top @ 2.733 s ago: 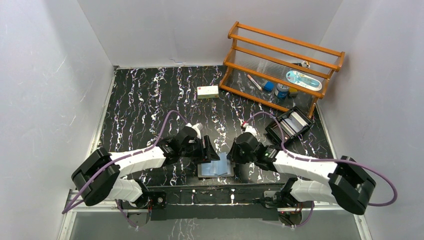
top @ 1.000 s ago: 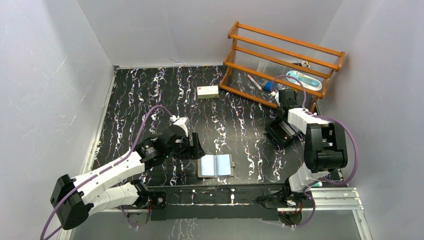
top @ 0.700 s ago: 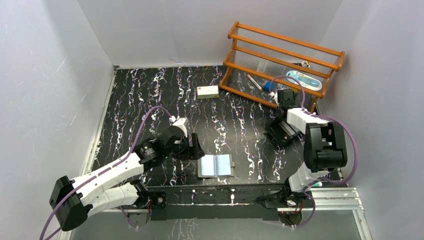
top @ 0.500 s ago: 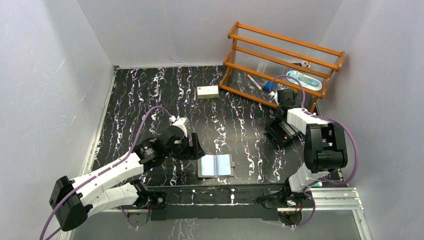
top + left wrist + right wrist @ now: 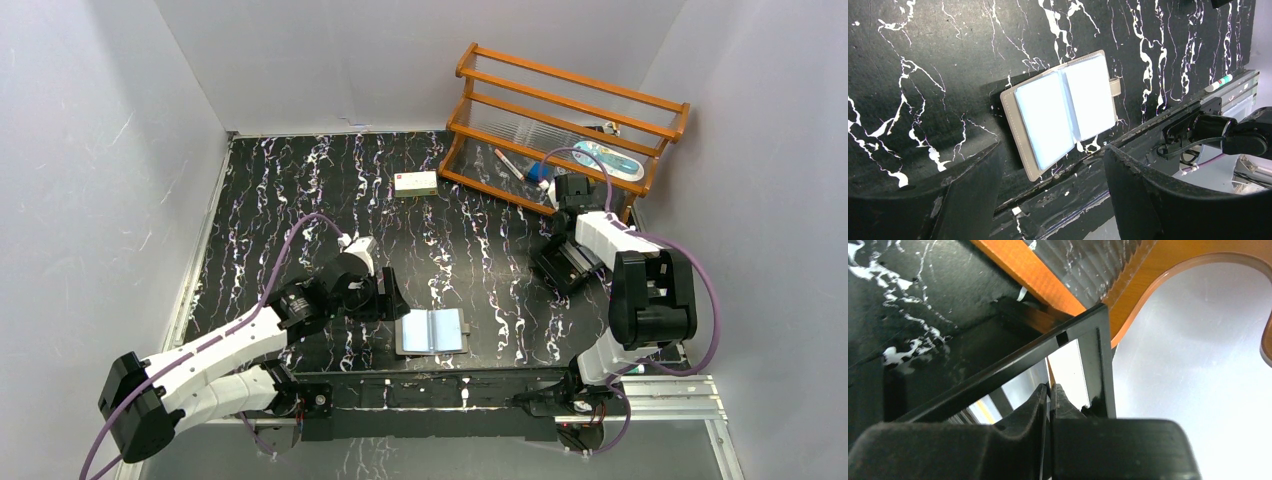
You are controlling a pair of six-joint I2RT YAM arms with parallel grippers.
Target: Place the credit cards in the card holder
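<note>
Two arms, two very different poses. The left arm [image 5: 230, 340] lies low and stretched across the marbled table [image 5: 300, 200]. Its left gripper [image 5: 1050, 151] hovers just beside the card holder [image 5: 1063, 112], jaws spread wide with nothing between them. The right arm [image 5: 650, 295] is folded steeply, elbow high, and the right gripper [image 5: 1049, 392] is dipped at the black tray [image 5: 558, 266] by the foot of the wooden rack [image 5: 560, 110].

The card holder lies opened flat near the table's near edge. The left wrist view shows its light blue pockets facing up and the snap tab sticking out at one side; from above they can be seen too. Only the right wrist view shows the right fingers pressed almost together over the tray's rim, with pale flat faces behind them that look like the credit cards [image 5: 1068, 370] (whether one is pinched, I cannot tell). From above, the right forearm covers much of the tray and hides what is in it.

A small white box [image 5: 415, 182] with a red mark sits well apart, farther back on the table.
</note>
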